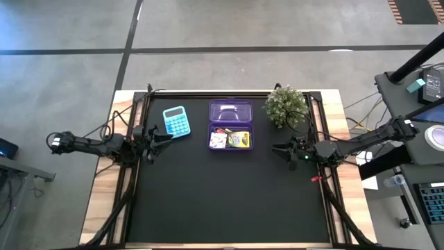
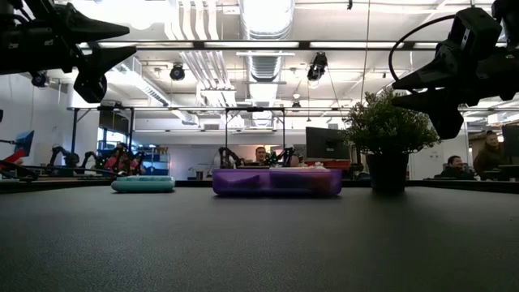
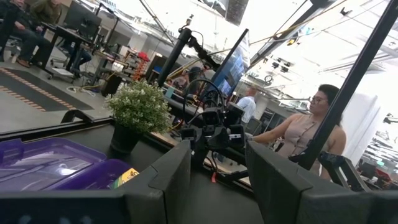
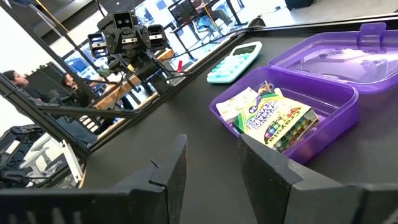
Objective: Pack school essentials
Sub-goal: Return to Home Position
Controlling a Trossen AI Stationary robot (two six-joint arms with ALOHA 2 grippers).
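Both stand released and empty: left tool (image 1: 161,137), right tool (image 1: 277,148), flanking the packed purple box (image 1: 230,111).

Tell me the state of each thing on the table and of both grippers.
purple box: open, lid folded back.
crayon box: lying inside the purple box.
white packet: inside it, beside the crayon box.
calculator: flat on the table, outside the box.
plant: standing upright.
left gripper: fingers open, empty, above the table.
right gripper: fingers open, empty, above the table.
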